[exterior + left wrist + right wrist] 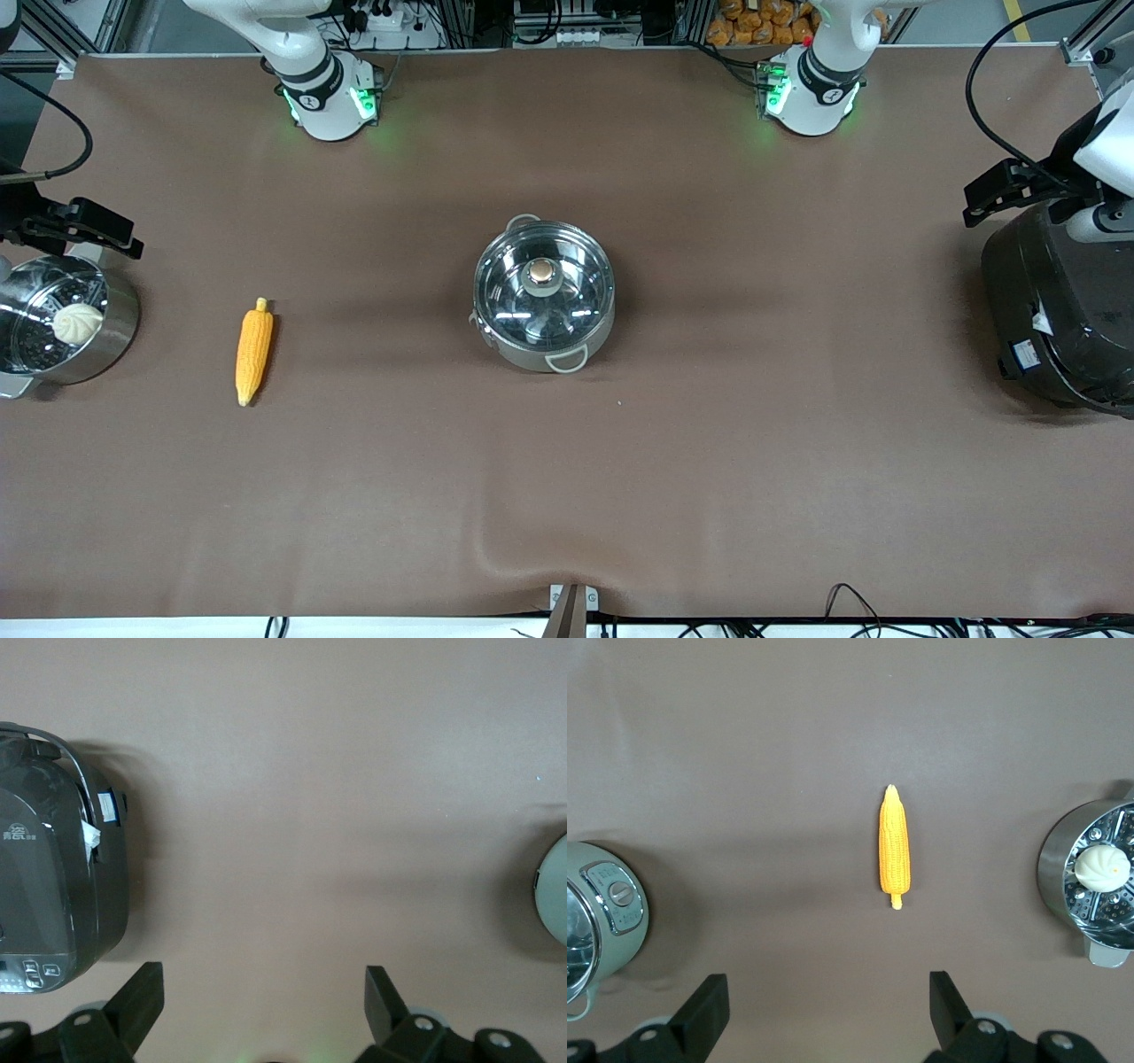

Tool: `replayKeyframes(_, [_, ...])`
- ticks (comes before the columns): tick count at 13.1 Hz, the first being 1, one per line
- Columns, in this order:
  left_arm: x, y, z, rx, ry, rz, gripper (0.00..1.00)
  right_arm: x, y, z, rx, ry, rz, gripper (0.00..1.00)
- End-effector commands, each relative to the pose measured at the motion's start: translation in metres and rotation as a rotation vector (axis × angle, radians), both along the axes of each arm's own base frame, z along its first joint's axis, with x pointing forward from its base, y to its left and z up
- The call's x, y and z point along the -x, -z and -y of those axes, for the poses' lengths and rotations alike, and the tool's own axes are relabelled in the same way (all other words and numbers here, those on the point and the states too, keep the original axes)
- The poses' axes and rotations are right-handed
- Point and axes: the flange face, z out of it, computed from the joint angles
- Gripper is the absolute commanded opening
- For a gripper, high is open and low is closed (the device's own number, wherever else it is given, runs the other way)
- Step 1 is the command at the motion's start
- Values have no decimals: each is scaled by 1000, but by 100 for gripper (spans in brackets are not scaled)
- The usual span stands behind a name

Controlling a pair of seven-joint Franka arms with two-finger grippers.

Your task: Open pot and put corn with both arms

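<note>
Front view: pot (544,297) sat mid-table, lid (543,288) on; corn (252,351) lay toward the right arm's end. Left gripper (261,992) hung fingers apart above the black cooker (1054,319); right gripper (828,997) likewise above the steamer pot (62,330). Nothing begun, judging so. Next: lift lid by knob (539,274), then grasp corn.

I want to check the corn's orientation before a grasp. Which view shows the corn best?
The right wrist view: the corn lies whole and unobstructed near the middle, kernel rows visible. The front view shows it whole but smaller, toward the right arm's end of the table. The left wrist view does not show it.
</note>
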Motion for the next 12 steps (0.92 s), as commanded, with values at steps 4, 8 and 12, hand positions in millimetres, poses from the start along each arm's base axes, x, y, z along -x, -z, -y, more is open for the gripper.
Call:
replayKeyframes(4, [-31,52,158,18,-44,-32,100,-8,22,6,16,-43,30,100])
replayKeyframes(8, [-23,86,273,46,-131,4,100,-25,86,14,28,-94,65,100])
replayKeyframes(12, [5,145,372,27,-227,-40,100,-58,161,29,41,-143,84,100])
